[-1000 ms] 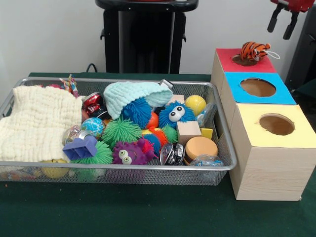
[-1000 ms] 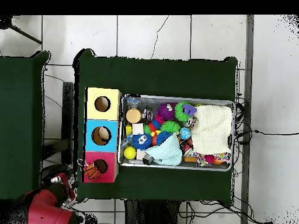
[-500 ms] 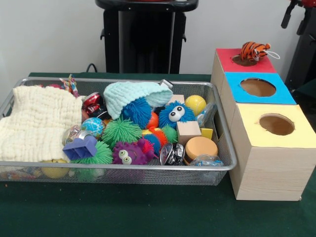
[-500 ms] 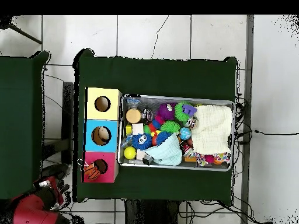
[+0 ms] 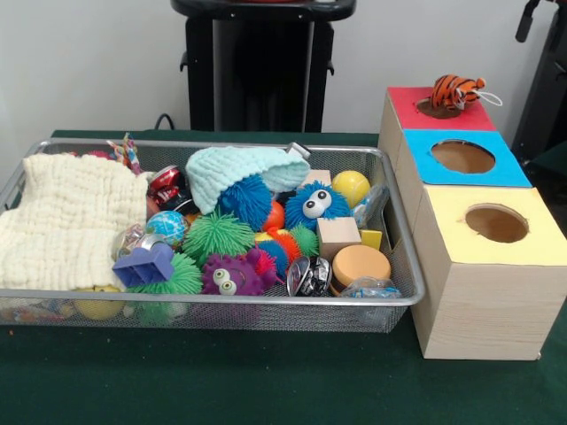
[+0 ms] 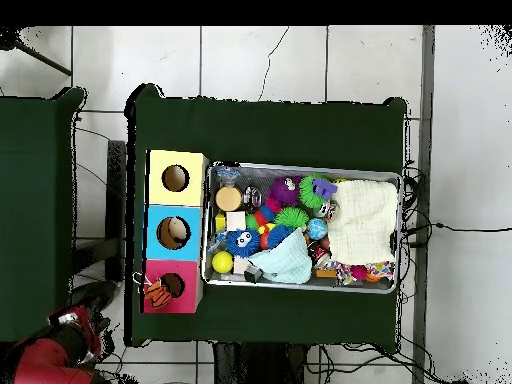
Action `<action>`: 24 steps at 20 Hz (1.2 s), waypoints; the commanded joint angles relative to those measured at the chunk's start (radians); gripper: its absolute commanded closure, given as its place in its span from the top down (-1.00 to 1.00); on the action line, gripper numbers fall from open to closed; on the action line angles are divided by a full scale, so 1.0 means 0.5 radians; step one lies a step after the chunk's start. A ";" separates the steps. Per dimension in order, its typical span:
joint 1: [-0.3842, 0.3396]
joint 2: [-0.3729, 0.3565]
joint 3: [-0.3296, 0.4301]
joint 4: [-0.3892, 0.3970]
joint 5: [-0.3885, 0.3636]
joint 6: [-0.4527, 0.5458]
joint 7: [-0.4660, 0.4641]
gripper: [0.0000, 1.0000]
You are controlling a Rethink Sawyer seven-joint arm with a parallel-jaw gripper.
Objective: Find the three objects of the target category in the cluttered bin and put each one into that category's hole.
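Clutter fills a silver wire-mesh bin (image 5: 403, 266) standing on a dark green table (image 5: 266, 381). Inside, a cream knitted cloth (image 5: 66, 221) covers one end. A pale mint knitted hat (image 5: 235, 170) lies over a blue spiky ball (image 5: 246, 200). Near them are a blue fuzzy ball with googly eyes (image 5: 315, 205), a purple spiky ball with eyes (image 5: 229, 276), a green spiky ball (image 5: 217, 235), a yellow smooth ball (image 5: 351, 186), a plain wooden cube (image 5: 337, 235) and a round tan wooden disc (image 5: 360, 265).

Just beside the bin stands a row of three wooden boxes, each with a round hole in its top: one yellow-topped box (image 5: 492, 257), one blue-topped box (image 5: 461, 158) and one red-topped box (image 5: 438, 111). A small orange and black striped tiger toy (image 5: 455, 89) sits at the far edge of the red top, partly over its hole.

The robot's red and black arm (image 6: 45, 360) is drawn well away from the table. Its gripper (image 5: 529, 16) shows only as a dark piece at the picture's top corner; whether it is spread or closed cannot be told.
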 commanded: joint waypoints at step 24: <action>-0.247 -0.058 0.596 0.502 0.159 -0.662 0.391 1.00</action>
